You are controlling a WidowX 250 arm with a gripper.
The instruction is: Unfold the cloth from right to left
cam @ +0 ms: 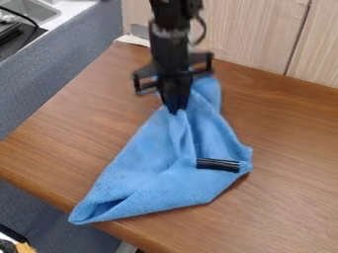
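The black gripper (176, 109) points straight down at the upper middle of the view, its fingertips together on the blue cloth (155, 168). Where they pinch it, the cloth is drawn up into folds that fan out below. One part of the cloth runs up behind the gripper on the right. Its lower left corner reaches the front edge of the wooden table (290, 197), with a small open fold there. What lies under the cloth is hidden.
A black stick-like object (218, 165) lies on the cloth's right part. Wooden panels (251, 34) stand along the table's back edge. Off to the upper left is a metal sink (33, 10), beyond a grey-blue surface.
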